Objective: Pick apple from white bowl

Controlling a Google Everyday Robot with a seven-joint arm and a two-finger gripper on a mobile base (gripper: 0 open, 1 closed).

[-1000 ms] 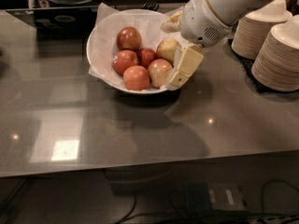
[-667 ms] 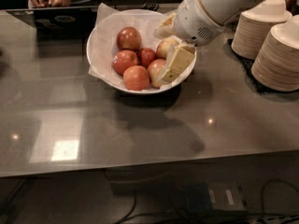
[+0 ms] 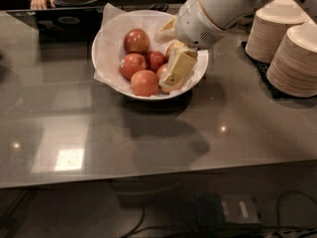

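Camera view shows the hand [image 3: 174,76] over the right side of the white bowl [image 3: 143,96] on the worktop, its grip I cannot tell, with apples lying free under it and to its left, so the reach likely needs lowering to one.

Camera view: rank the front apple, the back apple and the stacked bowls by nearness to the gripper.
The gripper hovers over the white bowl, right side.
1. Front apple: just left of it.
2. Back apple: rear left.
3. Stacked bowls: far right.
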